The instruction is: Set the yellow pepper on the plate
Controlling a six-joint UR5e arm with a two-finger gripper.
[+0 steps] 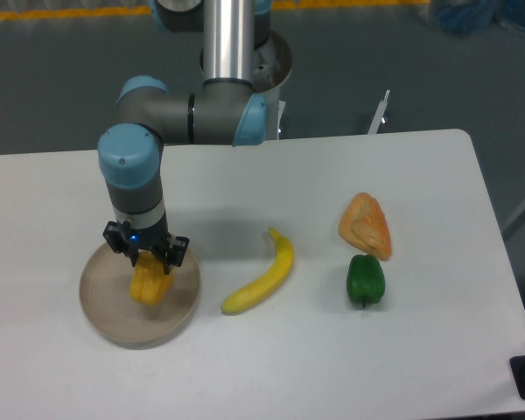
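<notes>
The yellow pepper (147, 287) is a small lumpy golden-yellow thing over the middle of the plate (114, 319), a round beige dish at the table's left front. My gripper (148, 265) points straight down over the plate and its fingers are shut on the top of the yellow pepper. I cannot tell whether the pepper rests on the plate or hangs just above it. The gripper's body hides the pepper's top.
A long curved yellow banana (262, 275) lies right of the plate. An orange wedge-shaped item (366, 225) and a green pepper (365, 281) sit further right. The table's right edge is beyond them.
</notes>
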